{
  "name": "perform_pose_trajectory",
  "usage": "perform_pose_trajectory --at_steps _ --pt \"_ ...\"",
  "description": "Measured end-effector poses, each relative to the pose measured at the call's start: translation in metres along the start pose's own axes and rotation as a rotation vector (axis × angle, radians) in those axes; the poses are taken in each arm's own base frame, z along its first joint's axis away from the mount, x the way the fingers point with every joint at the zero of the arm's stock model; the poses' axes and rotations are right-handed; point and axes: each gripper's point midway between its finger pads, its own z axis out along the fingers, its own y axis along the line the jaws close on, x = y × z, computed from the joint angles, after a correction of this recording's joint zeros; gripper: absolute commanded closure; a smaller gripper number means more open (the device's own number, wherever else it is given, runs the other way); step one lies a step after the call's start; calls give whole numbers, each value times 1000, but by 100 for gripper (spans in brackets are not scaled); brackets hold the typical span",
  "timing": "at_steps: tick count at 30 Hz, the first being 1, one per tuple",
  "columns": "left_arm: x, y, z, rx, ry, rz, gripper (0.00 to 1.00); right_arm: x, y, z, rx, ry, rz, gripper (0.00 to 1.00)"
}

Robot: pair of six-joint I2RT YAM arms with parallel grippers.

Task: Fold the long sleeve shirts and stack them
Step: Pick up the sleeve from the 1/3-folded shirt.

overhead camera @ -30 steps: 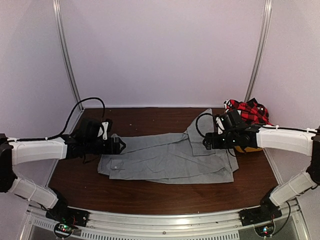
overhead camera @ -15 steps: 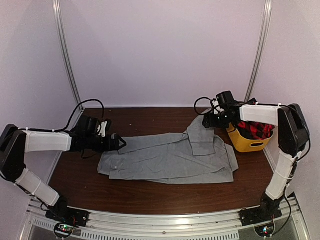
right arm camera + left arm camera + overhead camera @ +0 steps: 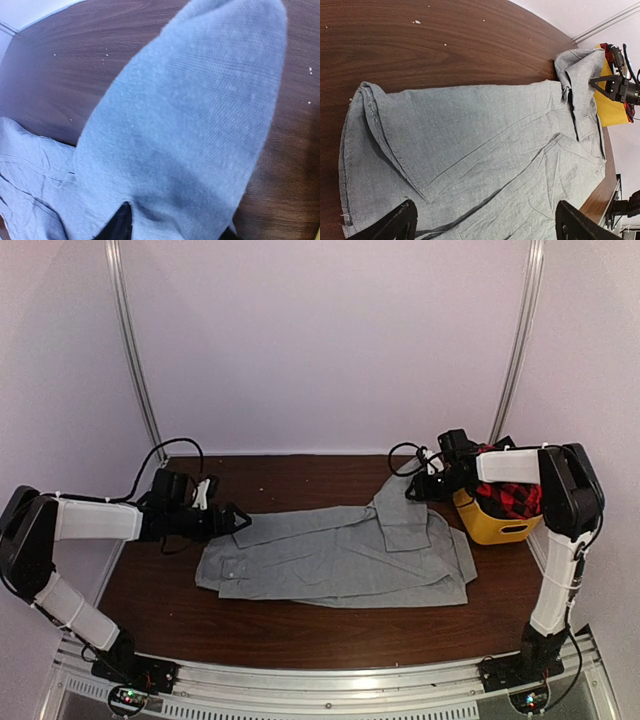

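Note:
A light-grey long sleeve shirt [image 3: 330,560] lies spread across the brown table, one sleeve reaching toward the back right. My left gripper [image 3: 240,521] hovers at the shirt's left edge, open, and in the left wrist view only grey shirt [image 3: 470,130] shows between its fingers [image 3: 487,222]. My right gripper [image 3: 412,490] sits on the shirt's back-right tip. In the right wrist view the grey cloth [image 3: 190,100] buries that gripper [image 3: 174,229]. Only two dark fingertips [image 3: 120,225] poke out, set apart with cloth between them. A red-and-black plaid shirt [image 3: 510,498] lies in the yellow tub.
The yellow tub [image 3: 490,528] stands at the right edge, just right of the grey shirt and under the right forearm. Bare brown table [image 3: 300,475] lies behind the shirt. White walls with metal rails enclose the back and sides.
My right gripper swung back from the shirt's right side to its back-right tip, and its jaws narrowed around the cloth. My left gripper opened wider and drew slightly left.

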Motion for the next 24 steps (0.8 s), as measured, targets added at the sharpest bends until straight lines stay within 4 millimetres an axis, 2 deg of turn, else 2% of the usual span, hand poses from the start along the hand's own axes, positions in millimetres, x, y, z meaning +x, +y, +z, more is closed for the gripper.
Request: perform_pose_trajectory --at_steps 3,7,10,17,21,24 --pt "-2 3 -2 4 -5 -17 2 -3 9 -1 -53 -8 -11 88" --pt "-1 5 -2 1 -5 -20 2 -4 19 -13 -95 -23 -5 100" --pt "0 7 -2 -10 -2 -23 4 -8 32 -41 -128 -60 -6 100" --pt "2 20 7 -55 11 -36 23 -43 84 -143 -263 -239 -57 100" --pt "3 30 19 -86 32 -45 32 -47 101 -178 -308 -282 -75 100" --pt "6 39 27 -109 47 -55 36 -42 106 -187 -327 -271 -69 100"
